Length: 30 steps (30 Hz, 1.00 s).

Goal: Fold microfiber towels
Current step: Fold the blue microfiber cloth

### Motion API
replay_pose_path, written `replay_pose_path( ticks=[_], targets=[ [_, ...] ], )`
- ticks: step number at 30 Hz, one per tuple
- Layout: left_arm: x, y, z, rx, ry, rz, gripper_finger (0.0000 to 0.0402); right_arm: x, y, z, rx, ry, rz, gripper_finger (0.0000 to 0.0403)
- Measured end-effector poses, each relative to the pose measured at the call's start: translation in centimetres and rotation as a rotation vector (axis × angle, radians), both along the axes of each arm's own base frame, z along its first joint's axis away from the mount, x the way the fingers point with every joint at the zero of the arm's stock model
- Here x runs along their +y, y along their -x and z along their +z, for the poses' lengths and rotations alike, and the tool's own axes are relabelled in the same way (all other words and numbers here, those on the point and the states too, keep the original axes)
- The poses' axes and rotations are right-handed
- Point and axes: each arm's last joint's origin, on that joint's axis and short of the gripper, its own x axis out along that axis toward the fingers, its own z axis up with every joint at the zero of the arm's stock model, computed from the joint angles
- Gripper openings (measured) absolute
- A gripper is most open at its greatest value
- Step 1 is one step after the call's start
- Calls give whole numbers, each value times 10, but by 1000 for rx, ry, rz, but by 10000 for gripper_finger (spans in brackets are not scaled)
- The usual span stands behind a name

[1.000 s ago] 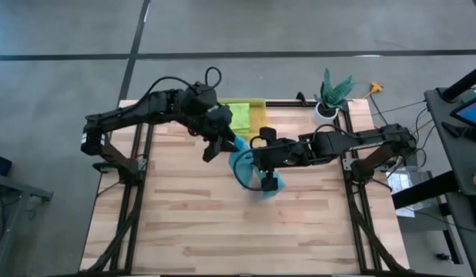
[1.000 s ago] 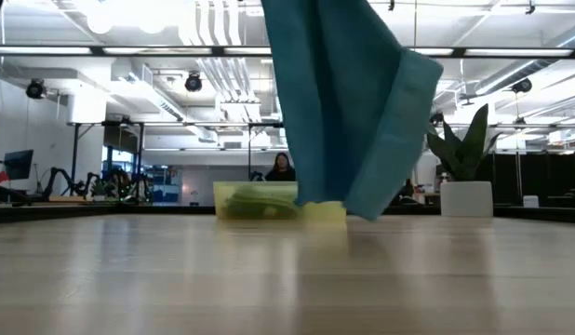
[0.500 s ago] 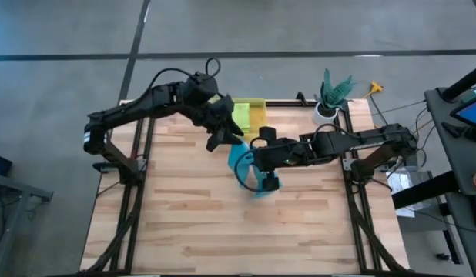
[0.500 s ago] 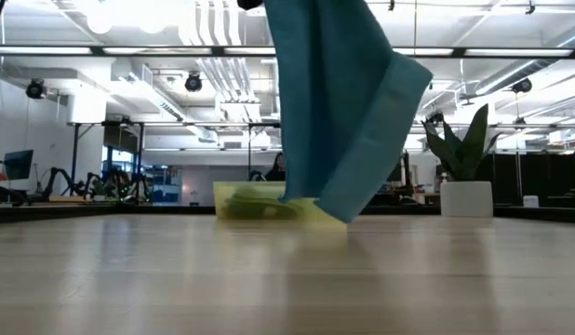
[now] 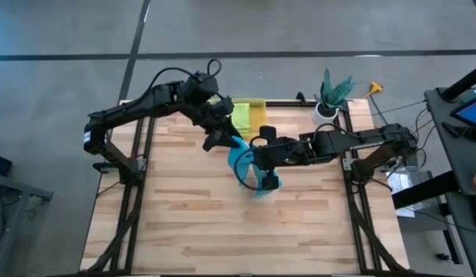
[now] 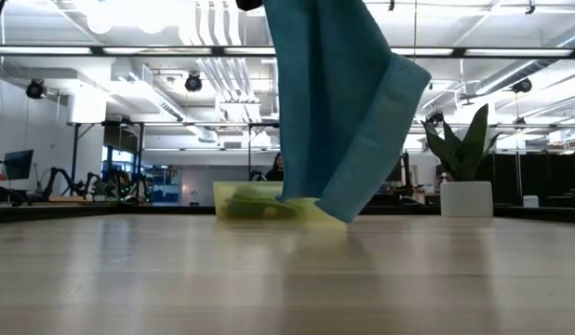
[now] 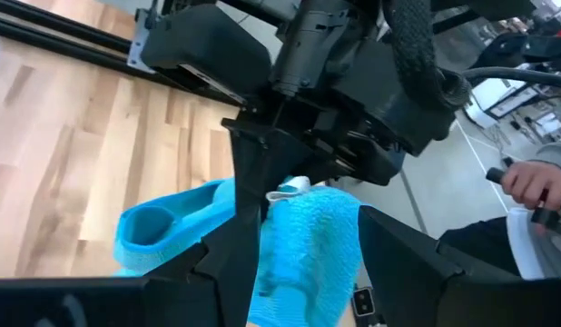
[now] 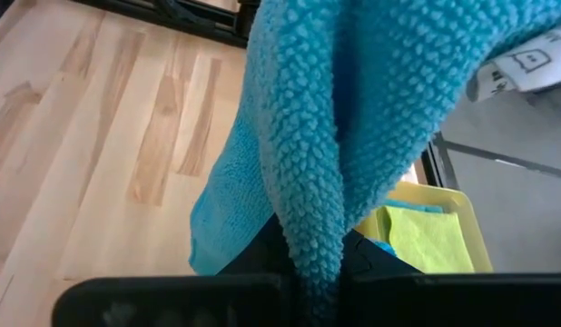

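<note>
The right hand [image 5: 263, 153] is up over the middle of the wooden bench [image 5: 184, 223], pinched shut on a teal microfiber towel [image 5: 249, 171], which dangles from it in a loose drape. From bench height the towel [image 6: 339, 102] hangs clear of the boards, its lower edge floating above the surface with a folded corner pointing down to one side. Seen along the right arm's own fingers, the cloth [image 8: 326, 118] is bunched into a thick knobbly fold right at the grip, and a small white care label [image 8: 516, 64] sticks out at its edge.

The left hand [image 5: 213, 139] sits just beside the towel's upper part, at the far side of the bench. Its fingers [image 7: 240, 236] stand wide apart with the teal cloth [image 7: 303, 245] between them, and they are not clamped on it. The same view shows the dark body of the right arm [image 7: 353, 100] directly above the cloth.

At the far edge of the bench stands a yellow translucent plastic bin [image 5: 259, 115] with a lime green towel [image 5: 239, 117] inside; the right wrist view also shows a bit of teal cloth in there next to the green. A potted plant [image 5: 332, 94] in a white pot stands at the far right corner. A person's hand [image 7: 527, 186] shows off beyond the bench.
</note>
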Motion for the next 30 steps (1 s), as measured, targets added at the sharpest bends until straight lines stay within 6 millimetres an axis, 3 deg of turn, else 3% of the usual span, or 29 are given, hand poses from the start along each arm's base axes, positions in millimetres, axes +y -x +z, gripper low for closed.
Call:
replay_pose_path(
  ticks=[25, 30],
  targets=[
    [0, 2, -4, 62, 27, 28, 171, 0, -2, -3, 4, -23, -22, 9],
    [0, 2, -5, 64, 26, 28, 148, -1, -2, -3, 0, -42, -40, 9]
  ],
)
